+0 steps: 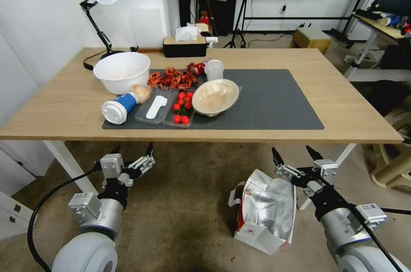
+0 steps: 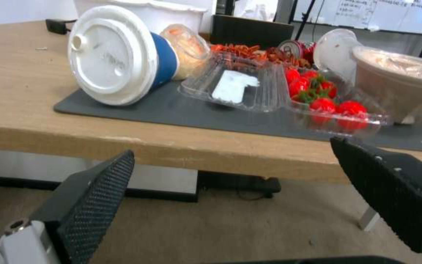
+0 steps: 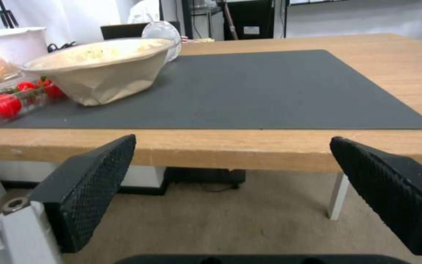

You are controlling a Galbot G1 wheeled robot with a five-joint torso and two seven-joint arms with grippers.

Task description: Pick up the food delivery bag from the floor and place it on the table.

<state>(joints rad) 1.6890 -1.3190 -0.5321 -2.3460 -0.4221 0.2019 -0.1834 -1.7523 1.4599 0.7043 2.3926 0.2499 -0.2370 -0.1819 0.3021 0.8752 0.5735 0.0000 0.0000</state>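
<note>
Your right gripper (image 1: 296, 156) hangs with jaws spread wide, empty, high above the food delivery bag (image 1: 265, 210), which lies slumped on the floor (image 1: 184, 212) well below and to its left. Expect thin, crumply paper and slick foil; take a white handle or the stiffer rim. Your left gripper (image 1: 133, 155) waits, also spread, well apart, below the table (image 1: 342, 105) edge.

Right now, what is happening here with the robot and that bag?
Nothing is held yet. The food delivery bag lies crumpled on the floor in front of the table. The right hand hovers open high above and to the right of the bag, below the table edge. The left hand waits open on the other side. Bowls, a fallen cup and a tray of red fruits crowd the mat's left part.
</note>
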